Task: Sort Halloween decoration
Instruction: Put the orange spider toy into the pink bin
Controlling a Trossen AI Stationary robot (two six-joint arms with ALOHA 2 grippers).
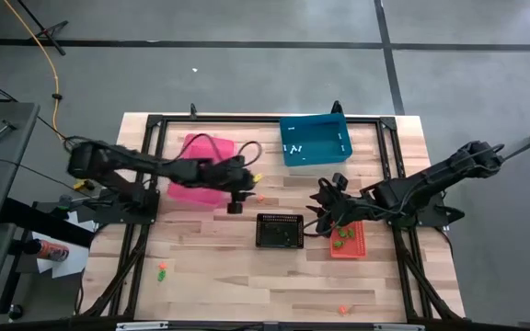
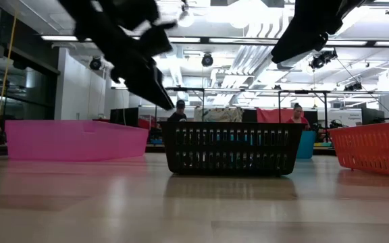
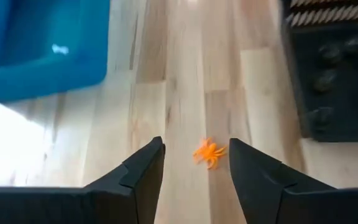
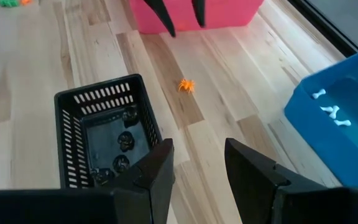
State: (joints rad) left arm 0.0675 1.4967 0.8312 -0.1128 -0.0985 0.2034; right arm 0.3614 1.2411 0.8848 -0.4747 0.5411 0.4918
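Note:
A small orange spider trinket (image 3: 209, 152) lies on the wooden table between the pink bin (image 1: 196, 170) and the black bin (image 1: 279, 230), also seen in the right wrist view (image 4: 186, 85). My left gripper (image 3: 194, 146) hangs open just above it, one finger on either side, touching nothing. In the high view this gripper (image 1: 236, 202) is beside the pink bin. My right gripper (image 4: 199, 146) is open with nothing between its fingers, above the table near the black bin's right side (image 1: 325, 195). More trinkets (image 1: 162, 271) lie toward the near left.
A blue bin (image 1: 316, 140) with white trinkets stands at the far middle. A red bin (image 1: 348, 239) holds green ones under my right arm. The black bin (image 4: 104, 137) holds dark pieces. One orange trinket (image 1: 343, 310) lies near the front edge. People sit in the room behind.

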